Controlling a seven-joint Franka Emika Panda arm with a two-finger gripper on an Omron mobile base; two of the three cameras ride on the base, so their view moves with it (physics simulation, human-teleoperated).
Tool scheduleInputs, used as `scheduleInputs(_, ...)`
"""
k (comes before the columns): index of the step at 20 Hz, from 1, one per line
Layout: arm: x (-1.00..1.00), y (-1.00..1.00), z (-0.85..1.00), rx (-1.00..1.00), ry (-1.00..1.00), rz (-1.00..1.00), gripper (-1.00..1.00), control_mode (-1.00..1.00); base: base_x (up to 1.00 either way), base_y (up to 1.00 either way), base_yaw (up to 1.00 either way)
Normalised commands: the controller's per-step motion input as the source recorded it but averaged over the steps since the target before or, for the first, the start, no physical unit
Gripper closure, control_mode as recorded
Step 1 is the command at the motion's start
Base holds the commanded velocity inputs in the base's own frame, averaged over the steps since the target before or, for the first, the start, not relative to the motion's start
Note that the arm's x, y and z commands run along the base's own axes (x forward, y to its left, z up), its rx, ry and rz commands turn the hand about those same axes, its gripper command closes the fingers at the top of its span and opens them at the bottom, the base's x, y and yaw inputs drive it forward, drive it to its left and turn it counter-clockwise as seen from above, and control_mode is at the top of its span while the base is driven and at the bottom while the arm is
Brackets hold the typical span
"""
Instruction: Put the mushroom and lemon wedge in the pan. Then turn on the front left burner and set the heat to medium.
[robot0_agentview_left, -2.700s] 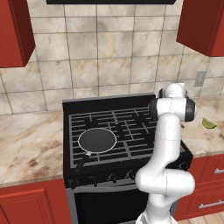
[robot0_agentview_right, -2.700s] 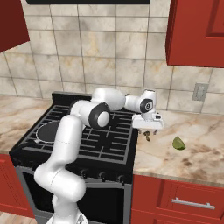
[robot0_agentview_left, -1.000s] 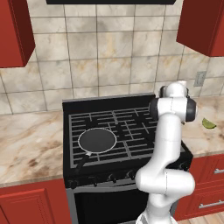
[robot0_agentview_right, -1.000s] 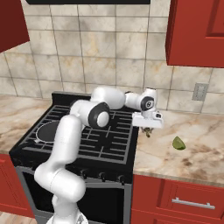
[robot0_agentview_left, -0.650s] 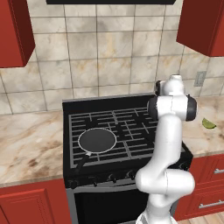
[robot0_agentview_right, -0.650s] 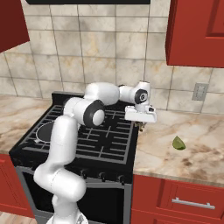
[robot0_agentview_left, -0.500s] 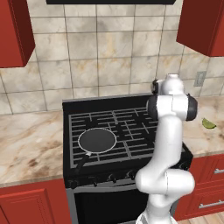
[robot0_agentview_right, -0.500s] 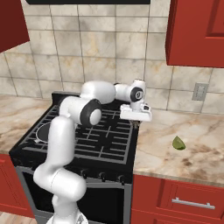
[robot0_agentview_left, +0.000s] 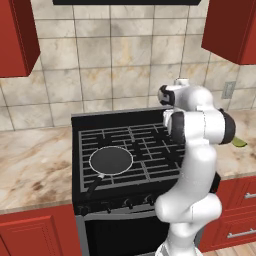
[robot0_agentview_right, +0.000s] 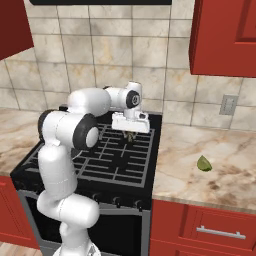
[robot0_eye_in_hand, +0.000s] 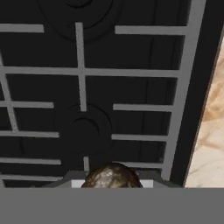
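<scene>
Now: fingers (robot0_agentview_right: 131, 136) clamp mushroom (robot0_eye_in_hand: 112, 177) over stove grate (robot0_agentview_right: 120, 155) | lemon wedge (robot0_agentview_right: 203, 163) on counter (robot0_agentview_right: 210, 150)

Both base views look forward and down from behind the arm, one from its left and one from its right, and share the stove (robot0_agentview_left: 131, 145) and tiled wall. The hand view looks straight down, close over the grates (robot0_eye_in_hand: 131, 105) beside the tabletop (robot0_eye_in_hand: 214, 131).

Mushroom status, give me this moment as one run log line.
gripper: shut on mushroom | above stove grates | pan: empty | lemon wedge: on counter
</scene>
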Motion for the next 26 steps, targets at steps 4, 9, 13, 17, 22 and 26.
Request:
scheduleInputs(4, -0.45, 1.00, 0.08, -0.02, -0.01, 0.05, 1.00, -1.00, 0.00, 0.00, 0.00)
scheduleInputs(9, -0.36, 1.00, 0.00, -0.05, 0.00, 0.02, 1.00, -1.00, 0.00, 0.00, 0.00)
scheduleInputs(13, -0.05, 1.00, 0.07, -0.03, 0.00, 0.03, 1.00, -1.00, 0.00, 0.00, 0.00)
scheduleInputs(17, 0.00, 1.00, 0.30, 0.00, 0.00, 0.00, 1.00, -1.00, 0.00, 0.00, 0.00)
scheduleInputs(22, 0.01, 1.00, 0.15, -0.01, 0.05, 0.01, 1.00, -1.00, 0.00, 0.00, 0.00)
scheduleInputs(26, 0.02, 0.99, -0.10, 0.00, 0.00, 0.03, 1.00, -1.00, 0.00, 0.00, 0.00)
